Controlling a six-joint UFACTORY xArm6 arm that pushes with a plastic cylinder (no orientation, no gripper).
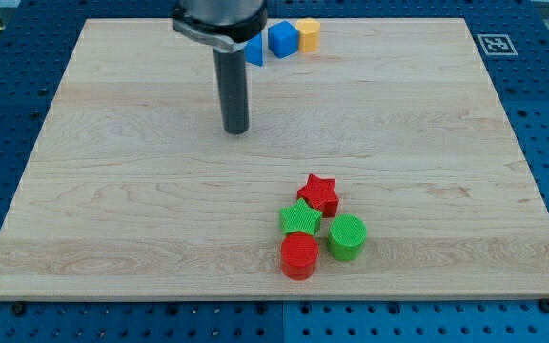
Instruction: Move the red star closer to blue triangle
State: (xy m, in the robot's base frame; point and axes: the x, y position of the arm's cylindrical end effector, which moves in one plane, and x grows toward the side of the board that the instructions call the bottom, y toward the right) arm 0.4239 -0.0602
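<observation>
red star [319,193] lies in the lower right of the frame, a little right of the centre line, on the wooden worktop [112,191]. it is the top piece of a tight cluster: the green star [300,219] touches it at its lower left, the green cylinder [347,237] sits just below and right of it, and the red cylinder [299,255] is at the bottom of the group.

the blue triangle [254,50] is at the upper middle of the frame, partly hidden behind the arm's dark body. just to its right stand a blue cube [282,39] and a yellow block [308,34], whose shape i cannot make out exactly.

my tip [235,131] rests on the worktop in the upper middle, below the blue triangle and well apart from the cluster. this arm has no fingers, only a straight rod, so nothing is spread or pinched.

the important relation, as i judge it: the red star lies down and to the right of my tip, and the blue triangle lies up and slightly right of my tip. so my tip is now between them, on the wrong side of the star. to push the star toward the triangle, the tip must probably go around to the star's lower right side. the green star and green cylinder are very near that place, so they could be disturbed.
</observation>
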